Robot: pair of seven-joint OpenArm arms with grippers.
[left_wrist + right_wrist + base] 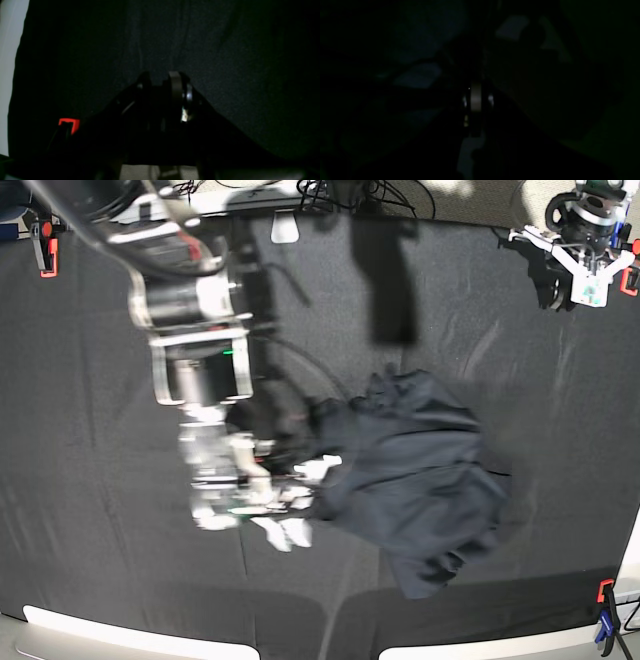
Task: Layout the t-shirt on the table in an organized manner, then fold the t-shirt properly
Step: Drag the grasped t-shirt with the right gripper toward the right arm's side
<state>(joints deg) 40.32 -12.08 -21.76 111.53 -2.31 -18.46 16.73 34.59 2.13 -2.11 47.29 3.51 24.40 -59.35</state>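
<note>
Starting at the fingers: our right gripper is down at the near-left edge of the t-shirt with its fingers pressed together. It's blurred from above and nearly black in its own wrist view, so we can't honestly tell if there's fabric between them or just air. Our left gripper is parked well away at the far corner, and its fingers stand just slightly apart.

The shirt sits crumpled in a heap around the middle of the table, slightly right of centre, nothing laid flat yet.

Handling-wise we'd guess it's light, floppy and totally limp, so it'll sag and drag along wherever only one point gets lifted. Not fragile or slippery, but layers bunch, and a pinch can easily catch the black tablecloth underneath too. Best bets for a hold look like a single-layer hem edge or the shoulder seams by the collar, one per gripper.
</note>
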